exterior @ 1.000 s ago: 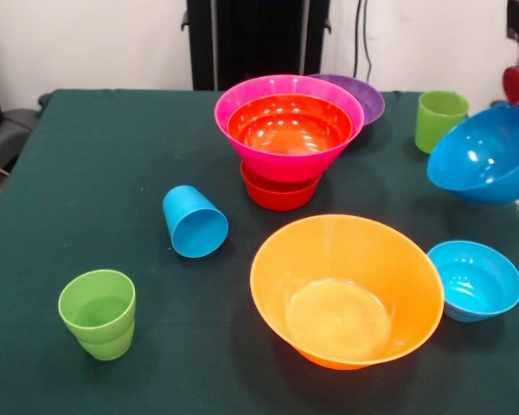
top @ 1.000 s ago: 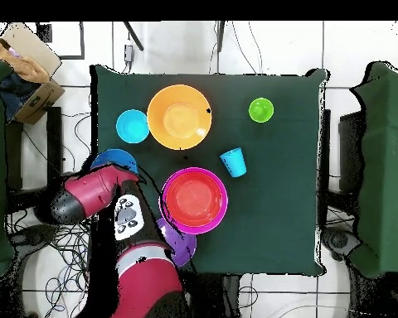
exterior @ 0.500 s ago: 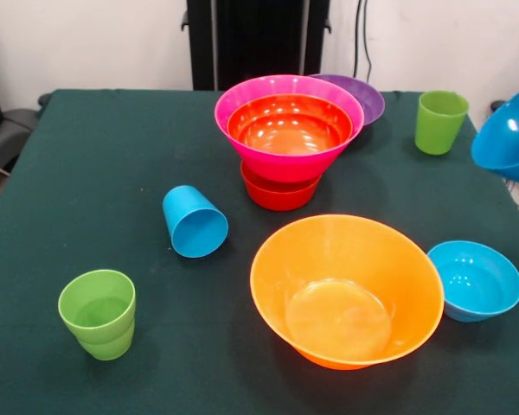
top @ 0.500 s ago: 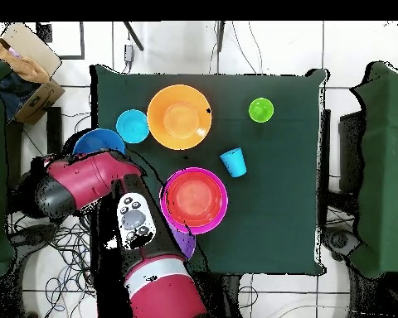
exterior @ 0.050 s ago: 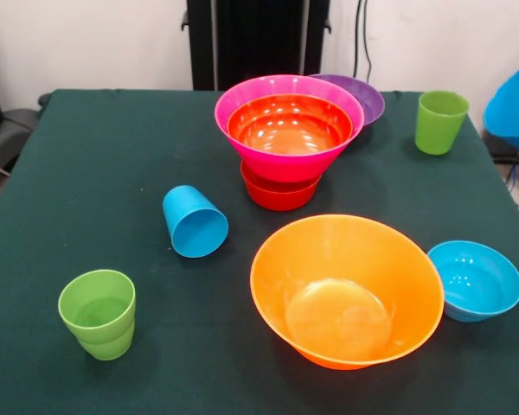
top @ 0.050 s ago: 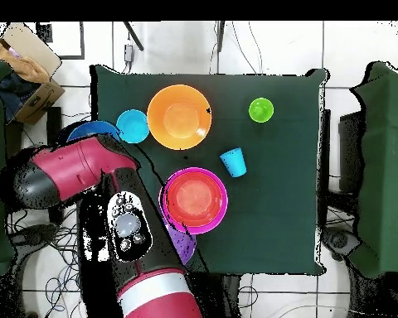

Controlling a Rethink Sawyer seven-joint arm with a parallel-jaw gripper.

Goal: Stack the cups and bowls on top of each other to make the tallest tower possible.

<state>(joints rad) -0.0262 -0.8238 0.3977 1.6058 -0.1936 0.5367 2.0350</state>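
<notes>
Near edge: a lime green cup point(exterior @ 0.050 s ago: 97, 313) is seen upright at the near left of the counter point(exterior @ 0.050 s ago: 86, 156), with open green cloth all round it.
Near right: the large orange bowl point(exterior @ 0.050 s ago: 346, 290) is set upright, and the small blue bowl point(exterior @ 0.050 s ago: 474, 280) lies just beside it, close to the counter's right edge.
Middle: the sky blue cup point(exterior @ 0.050 s ago: 195, 221) is laid on its side, mouth toward the camera, apart from every bowl.
Tower: the large pink bowl point(exterior @ 0.050 s ago: 287, 130) is carried on a small red-orange bowl point(exterior @ 0.050 s ago: 277, 192), and a medium red-orange bowl point(exterior @ 0.050 s ago: 289, 124) is nested inside it.
Far side: the purple bowl point(exterior @ 0.050 s ago: 358, 97) is largely hidden behind the tower; the second lime green cup point(exterior @ 0.050 s ago: 438, 121) is stood upright near the far right corner.
Off the counter: the larger blue bowl point(exterior @ 0.050 s ago: 512, 108) is cut off by the right border of the front view, raised beyond the counter's edge.
Overhead only: the red arm point(top @ 0.050 s ago: 74, 170) is shown beside the counter, covering most of that blue bowl point(top @ 0.050 s ago: 88, 131); none of the arm is shown in the front view.
Tool: it is clamped on the larger blue bowl.
Open room: the left half of the counter is taken up only by two cups.
</notes>
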